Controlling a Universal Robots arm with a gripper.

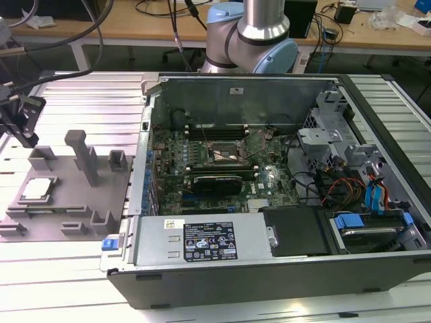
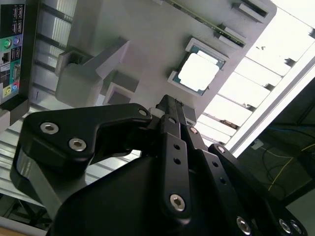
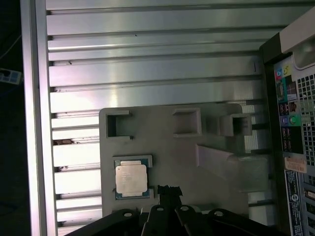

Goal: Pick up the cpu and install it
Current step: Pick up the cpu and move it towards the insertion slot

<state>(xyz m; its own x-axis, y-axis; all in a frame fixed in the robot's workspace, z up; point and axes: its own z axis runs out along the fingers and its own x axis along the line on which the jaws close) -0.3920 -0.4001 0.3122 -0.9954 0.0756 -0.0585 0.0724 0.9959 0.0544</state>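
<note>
Fingers of the black metal gripper (image 2: 171, 102) meet at their tips, with nothing clamped between them, and hang above the fixture without touching it. Just past the tips lies the cpu (image 2: 198, 72), a flat square with a pale, shiny metal top and a dark rim, seated in a shallow pocket of the matte grey plastic fixture plate (image 3: 172, 157). The plate rests on a ribbed aluminium table (image 1: 87, 94). Farther off, on the exterior view's right, the open computer case (image 1: 269, 256) shows its green motherboard (image 1: 202, 145).

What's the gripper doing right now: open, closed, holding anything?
Gripper: closed, holding nothing; the cpu lies untouched in the fixture.
</note>
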